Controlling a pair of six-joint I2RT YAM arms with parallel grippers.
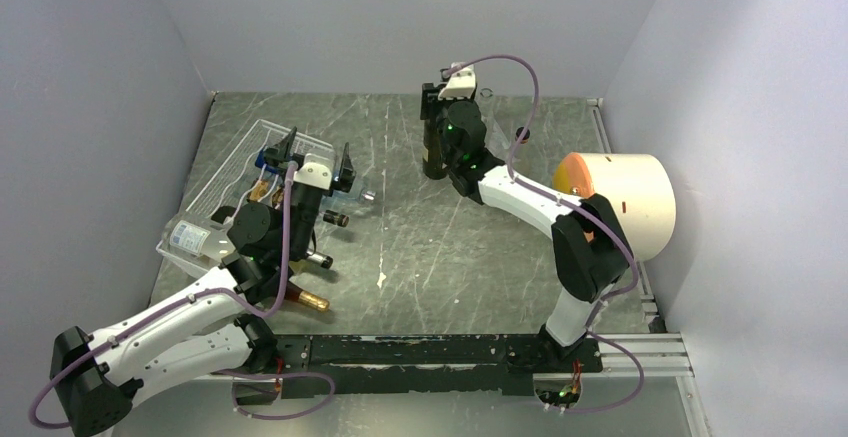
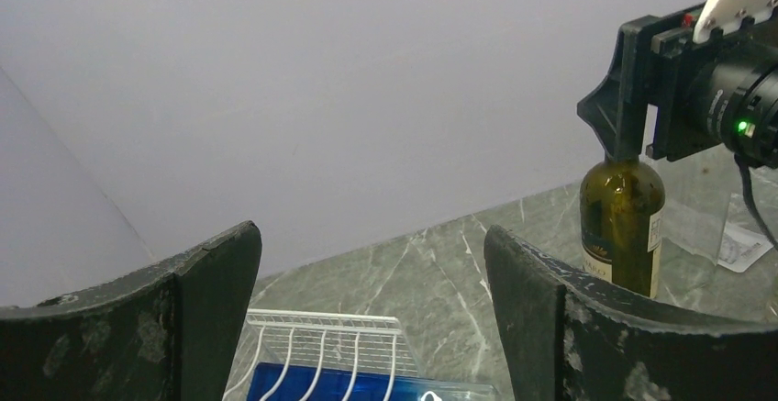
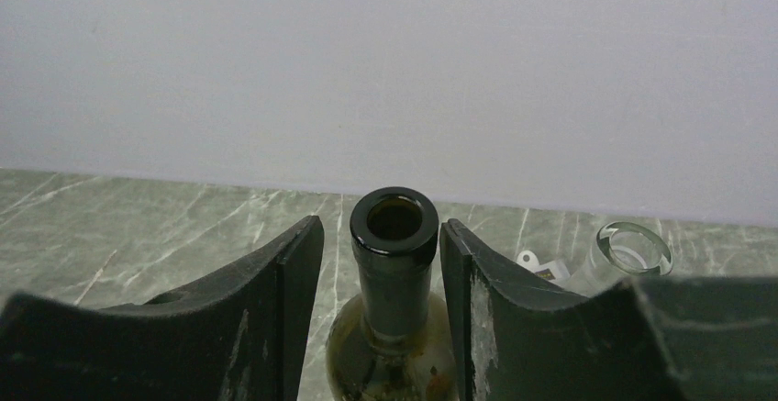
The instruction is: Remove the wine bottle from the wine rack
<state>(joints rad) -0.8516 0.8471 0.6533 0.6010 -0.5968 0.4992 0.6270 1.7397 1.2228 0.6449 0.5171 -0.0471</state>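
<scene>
The wine bottle point(image 3: 393, 300) is not on the wine rack point(image 1: 225, 172). It stands upright on the table point(image 1: 400, 247), toward the back and the middle, well apart from the rack, which lies at the left side.

The right gripper point(image 3: 382, 225) is at the bottle's top, with one finger on each side of the neck. In the right wrist view a narrow gap shows on both sides, so the jaws seem to bracket the neck and not to press it. The left gripper point(image 2: 369, 236) hangs over the rack with its fingers spread wide and nothing between them.

The bottle is dark olive glass: stiff, smooth, and probably slippery against the worn pads. How full it is cannot be told, but some residue shows inside the shoulder. Most of the weight of such a bottle sits low in the body, so a grasp at the neck may let it swing if it is lifted quickly. The best place to hold is likely just under the thick lip — the lip works as a stop if the glass slides. A fall would probably break it, and a clear glass vessel point(image 3: 633, 247) stands near, to the right of it, so any sideways move needs care.
</scene>
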